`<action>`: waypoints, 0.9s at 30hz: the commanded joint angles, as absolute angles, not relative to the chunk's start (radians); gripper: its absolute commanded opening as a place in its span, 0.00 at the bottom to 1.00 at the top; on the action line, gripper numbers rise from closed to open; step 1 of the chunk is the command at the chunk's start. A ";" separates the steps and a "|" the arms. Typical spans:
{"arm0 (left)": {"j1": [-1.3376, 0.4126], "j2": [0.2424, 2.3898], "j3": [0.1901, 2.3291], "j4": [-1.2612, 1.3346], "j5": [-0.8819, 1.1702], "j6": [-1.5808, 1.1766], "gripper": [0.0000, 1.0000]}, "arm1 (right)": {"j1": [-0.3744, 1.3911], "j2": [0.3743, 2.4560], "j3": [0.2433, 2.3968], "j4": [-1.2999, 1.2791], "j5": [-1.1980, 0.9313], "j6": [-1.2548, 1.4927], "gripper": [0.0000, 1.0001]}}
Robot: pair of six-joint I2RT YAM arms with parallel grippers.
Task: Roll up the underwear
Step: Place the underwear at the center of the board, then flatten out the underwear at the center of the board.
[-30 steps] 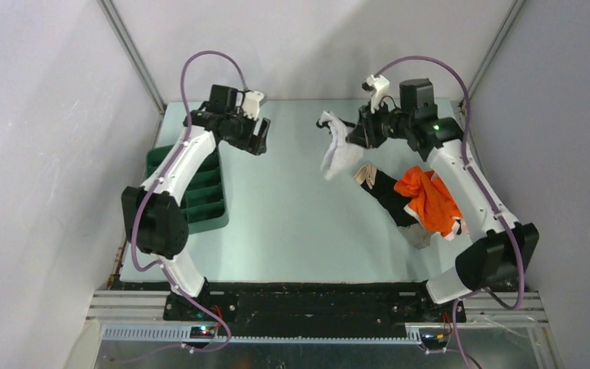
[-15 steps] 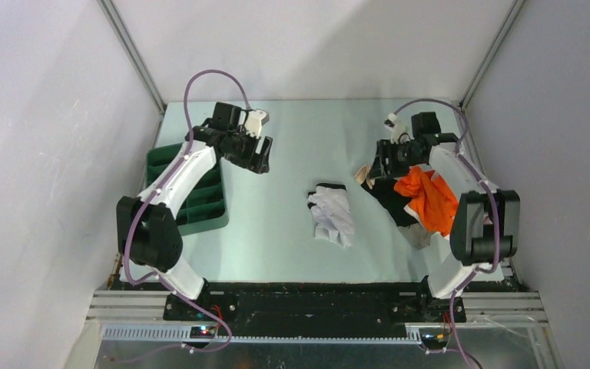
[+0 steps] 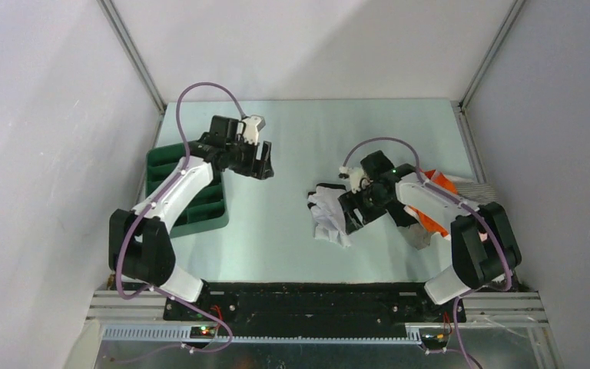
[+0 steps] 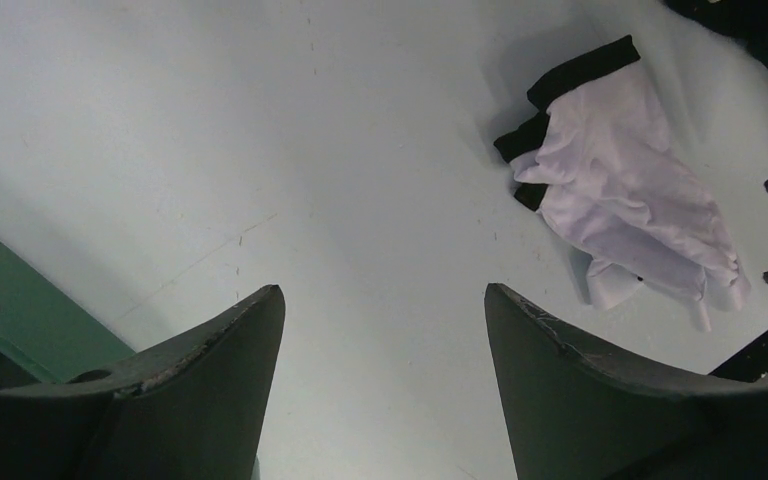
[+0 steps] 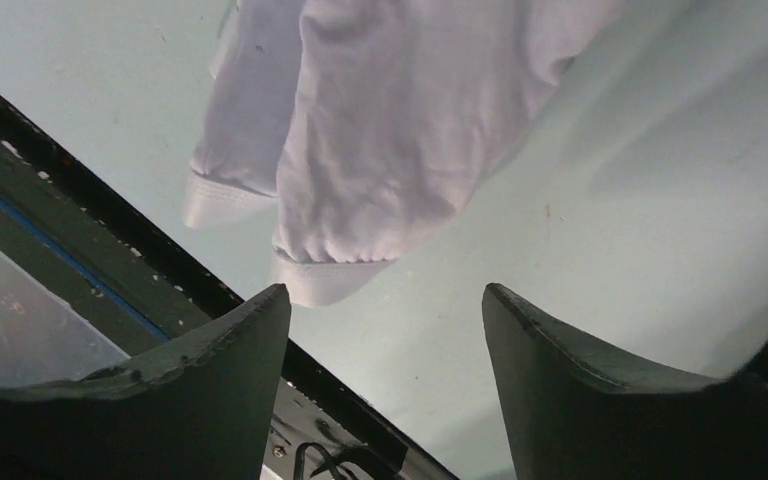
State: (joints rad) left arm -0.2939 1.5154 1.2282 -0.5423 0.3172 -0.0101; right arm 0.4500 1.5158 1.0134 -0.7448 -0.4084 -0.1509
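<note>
One white underwear [image 3: 324,209] | long axis far-to-near, waistband [image 4: 585,72] far | left fingers [image 4: 190,400], right fingers [image 5: 190,390] wide, empty

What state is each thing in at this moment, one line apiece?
Underwear: crumpled on the table, unrolled, not held.
Left gripper: open, empty, above the table.
Right gripper: open, empty, close to the underwear.
Tray: visible compartments empty.
Clothes pile: heaped, partly hidden.
</note>
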 commanded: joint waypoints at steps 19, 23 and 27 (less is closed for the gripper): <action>-0.630 1.204 0.649 0.046 0.549 1.192 0.77 | 0.252 1.624 1.126 -0.692 -0.426 -0.080 0.59; -0.760 1.342 0.648 0.281 0.603 1.263 0.75 | 0.199 1.565 1.132 -0.697 -0.523 -0.042 0.69; -0.864 1.458 0.653 0.433 0.640 1.288 0.72 | 0.141 1.483 1.108 -0.686 -0.566 0.020 0.70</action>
State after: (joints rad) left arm -0.7818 1.3926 0.6426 0.1772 0.5484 1.1728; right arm 0.1841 1.5909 1.0988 -0.6968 -0.4736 -0.0490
